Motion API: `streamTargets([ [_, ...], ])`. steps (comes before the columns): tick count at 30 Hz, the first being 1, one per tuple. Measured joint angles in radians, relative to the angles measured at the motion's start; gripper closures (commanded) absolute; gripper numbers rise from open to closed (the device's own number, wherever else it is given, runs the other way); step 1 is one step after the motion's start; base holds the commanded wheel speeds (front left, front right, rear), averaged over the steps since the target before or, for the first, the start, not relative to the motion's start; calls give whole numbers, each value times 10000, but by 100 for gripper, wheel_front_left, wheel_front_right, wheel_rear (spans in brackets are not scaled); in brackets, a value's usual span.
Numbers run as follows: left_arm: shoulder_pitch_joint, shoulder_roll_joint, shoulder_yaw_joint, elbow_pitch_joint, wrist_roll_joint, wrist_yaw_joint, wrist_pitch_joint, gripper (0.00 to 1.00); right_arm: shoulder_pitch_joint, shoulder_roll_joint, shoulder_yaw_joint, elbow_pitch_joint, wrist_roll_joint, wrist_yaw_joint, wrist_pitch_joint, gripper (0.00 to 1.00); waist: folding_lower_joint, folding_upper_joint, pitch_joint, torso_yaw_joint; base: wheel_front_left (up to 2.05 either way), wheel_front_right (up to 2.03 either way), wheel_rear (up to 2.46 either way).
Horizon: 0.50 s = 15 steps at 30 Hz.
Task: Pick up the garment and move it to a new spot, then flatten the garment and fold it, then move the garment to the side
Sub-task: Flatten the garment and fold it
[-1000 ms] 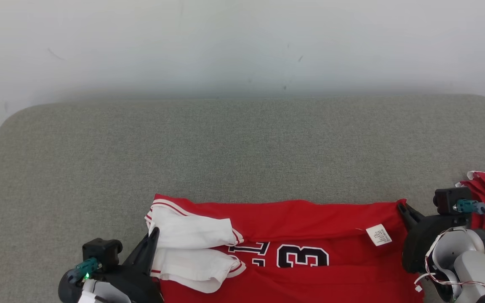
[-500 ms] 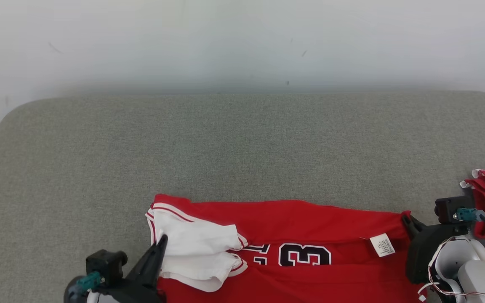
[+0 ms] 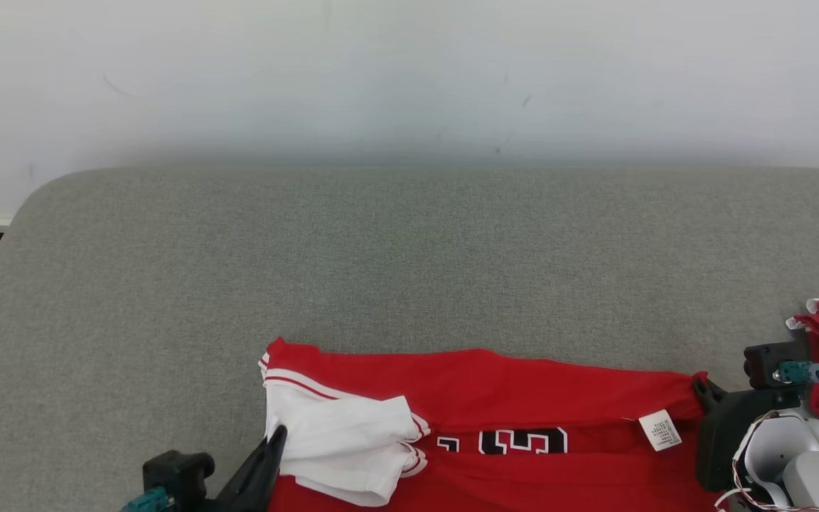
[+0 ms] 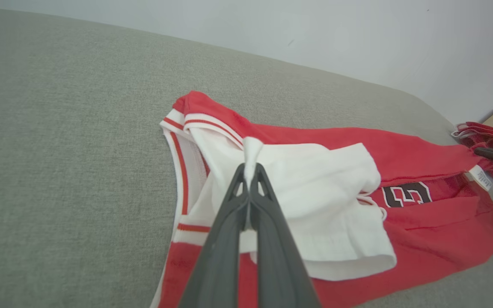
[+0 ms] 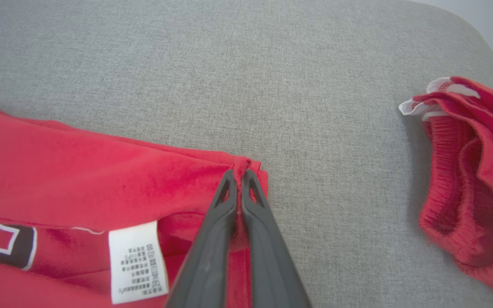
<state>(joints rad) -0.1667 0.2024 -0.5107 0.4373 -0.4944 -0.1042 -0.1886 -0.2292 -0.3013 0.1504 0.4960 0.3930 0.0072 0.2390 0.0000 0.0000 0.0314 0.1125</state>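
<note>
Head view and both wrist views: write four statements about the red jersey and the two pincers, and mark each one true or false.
1. The left pincer is shut on the white fabric of the jersey. True.
2. The right pincer hangs open above the jersey. False: it is shut on the jersey's red corner.
3. A white care label lies on the jersey close to the right pincer. True.
4. The second red garment lies on top of the jersey. False: it lies apart from it, with bare grey cushion between them.
</note>
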Motion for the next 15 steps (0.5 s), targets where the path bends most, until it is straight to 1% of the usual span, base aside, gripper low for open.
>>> streamTargets([
  [2,158,48,56,-134,-186,73,35,100,2,0,36,-96,0,2,119,100,0,0,-20,28,0,0,0],
  [3,238,82,63,-171,-226,75,92,100,4,0,67,-128,0,2,178,91,0,-1,-26,34,0,0,0],
  [4,298,121,54,-211,-226,75,190,71,21,0,79,-146,0,0,245,59,0,0,-30,37,0,0,0],
  [5,372,134,56,-265,-238,75,226,49,77,0,81,-151,0,-2,272,0,0,0,-33,40,0,0,0],
  [6,411,128,44,-278,-291,77,355,0,168,4,77,-161,2,-44,357,0,0,0,-37,43,0,0,0],
  [14,568,276,-105,-558,-288,245,834,0,435,56,12,-376,61,-265,765,0,0,0,-100,24,0,0,0],
  [15,602,313,-90,-591,-286,255,867,0,516,50,-23,-424,96,-334,809,0,0,0,-129,30,0,0,0],
])
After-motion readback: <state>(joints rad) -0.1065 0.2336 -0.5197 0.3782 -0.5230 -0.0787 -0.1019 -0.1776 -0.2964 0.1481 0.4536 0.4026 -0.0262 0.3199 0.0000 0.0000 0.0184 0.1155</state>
